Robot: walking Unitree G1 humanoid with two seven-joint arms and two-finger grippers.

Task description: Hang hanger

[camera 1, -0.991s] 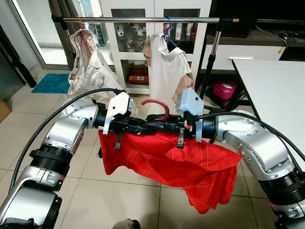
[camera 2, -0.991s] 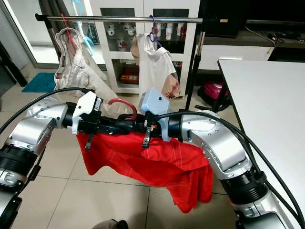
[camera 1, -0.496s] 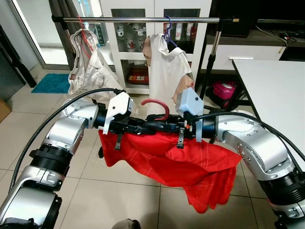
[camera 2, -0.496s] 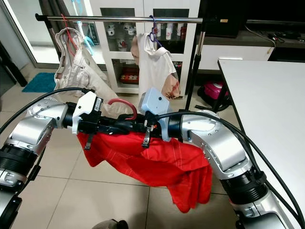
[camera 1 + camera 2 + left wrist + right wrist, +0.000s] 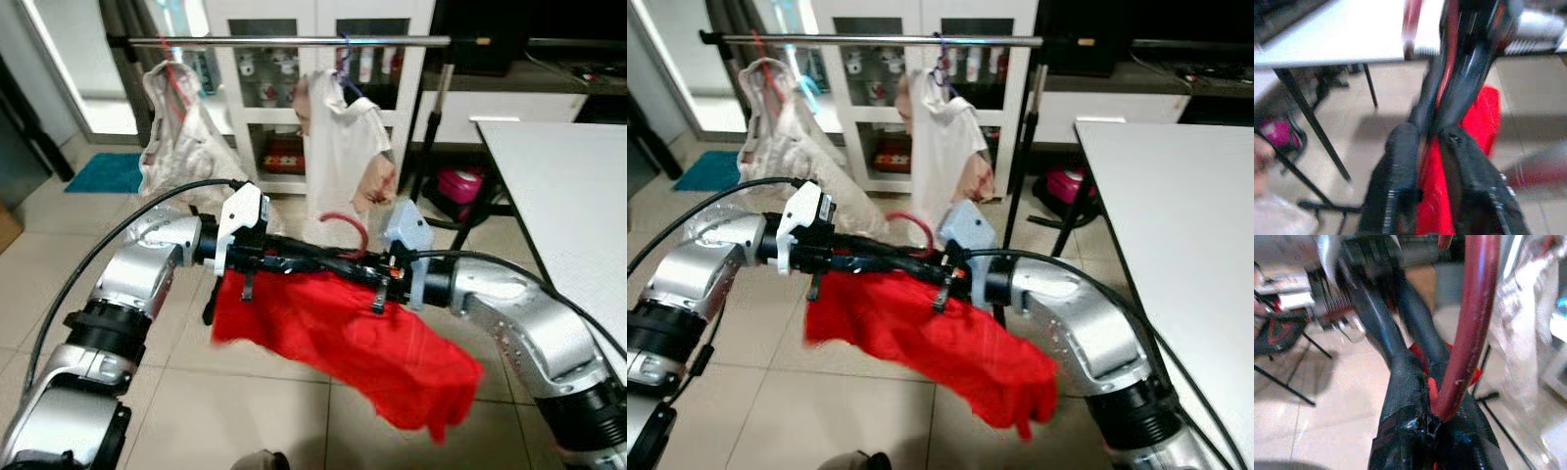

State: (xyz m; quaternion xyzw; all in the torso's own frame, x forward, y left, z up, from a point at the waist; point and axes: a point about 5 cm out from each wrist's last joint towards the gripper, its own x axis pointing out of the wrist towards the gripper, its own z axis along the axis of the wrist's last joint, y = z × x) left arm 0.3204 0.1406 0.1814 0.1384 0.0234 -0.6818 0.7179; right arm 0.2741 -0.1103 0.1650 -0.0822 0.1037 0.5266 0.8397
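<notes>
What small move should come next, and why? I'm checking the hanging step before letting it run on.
Probably let go with the left gripper and draw it away, while the right gripper keeps the hanger. The left gripper and right gripper hold the red hanger with the red garment draped below, and its hook is well under the rail. The open stretch between the beige garment and the white shirt looks like the likeliest spot.

L tool (image 5: 1427,142) clamped on red hanger (image 5: 1449,73), red cloth (image 5: 1479,117) below.
</notes>
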